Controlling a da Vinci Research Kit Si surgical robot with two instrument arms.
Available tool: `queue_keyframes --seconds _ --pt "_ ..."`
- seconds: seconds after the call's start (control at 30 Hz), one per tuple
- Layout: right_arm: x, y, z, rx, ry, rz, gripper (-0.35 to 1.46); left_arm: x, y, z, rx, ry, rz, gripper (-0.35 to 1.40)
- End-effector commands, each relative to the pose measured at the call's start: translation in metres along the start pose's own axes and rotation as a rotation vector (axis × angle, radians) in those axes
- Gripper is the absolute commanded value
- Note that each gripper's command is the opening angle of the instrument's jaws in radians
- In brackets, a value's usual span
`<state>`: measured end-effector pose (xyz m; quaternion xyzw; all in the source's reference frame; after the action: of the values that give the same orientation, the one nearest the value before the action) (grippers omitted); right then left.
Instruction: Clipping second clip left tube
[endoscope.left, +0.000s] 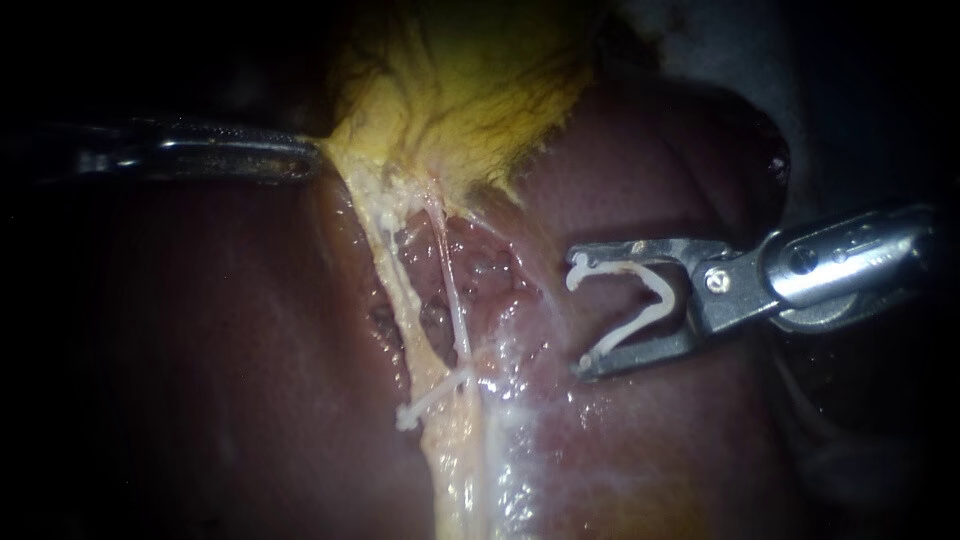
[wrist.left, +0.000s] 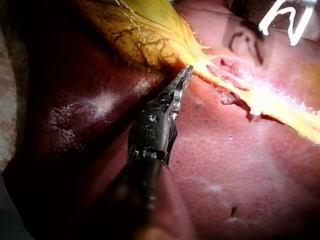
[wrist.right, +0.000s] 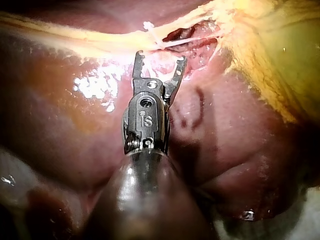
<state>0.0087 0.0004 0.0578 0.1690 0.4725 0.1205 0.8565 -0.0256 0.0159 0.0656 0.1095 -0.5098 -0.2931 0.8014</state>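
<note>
White plastic V-shaped clip (endoscope.left: 640, 300) held in our right instrument's (endoscope.left: 578, 314) spread jaws, near the wider yellowish tube (endoscope.left: 452, 300) bearing a closed white clip (endoscope.left: 435, 398); our left instrument's (endoscope.left: 312, 158) jaws seemingly pinch the yellow gallbladder (endoscope.left: 470, 90).

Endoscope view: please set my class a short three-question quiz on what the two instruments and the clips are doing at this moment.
1. True or false: the right instrument carries a loaded clip between its wide-set jaws, with no tissue inside it.
2. Multiple choice: the left instrument is shut on A) a needle, B) the gallbladder, C) a swab.
3. Count: besides that one, how many clips already sit on the tissue?
Key: 1 true; 2 B; 3 one, the placed clip.
</note>
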Motion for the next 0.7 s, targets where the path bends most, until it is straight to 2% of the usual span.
queue_keyframes --seconds 0.03,0.43,0.57,0.7 --pt "0.0000 0.0000 0.0000 0.001 0.000 0.000 0.60 0.0000 0.0000 0.0000 0.000 0.000 0.001 -0.35" --pt "0.0013 -0.0003 0.0020 0.025 0.002 0.054 0.60 -0.0001 -0.0002 0.0000 -0.001 0.000 0.000 -0.35" --pt "0.0016 -0.0004 0.0029 0.040 0.015 0.086 0.60 -0.0001 -0.0002 0.0001 -0.002 0.000 0.001 -0.35" --pt "0.0018 -0.0005 0.0040 0.066 0.051 0.135 0.60 0.0000 -0.0002 0.0002 -0.002 0.000 0.001 -0.35"
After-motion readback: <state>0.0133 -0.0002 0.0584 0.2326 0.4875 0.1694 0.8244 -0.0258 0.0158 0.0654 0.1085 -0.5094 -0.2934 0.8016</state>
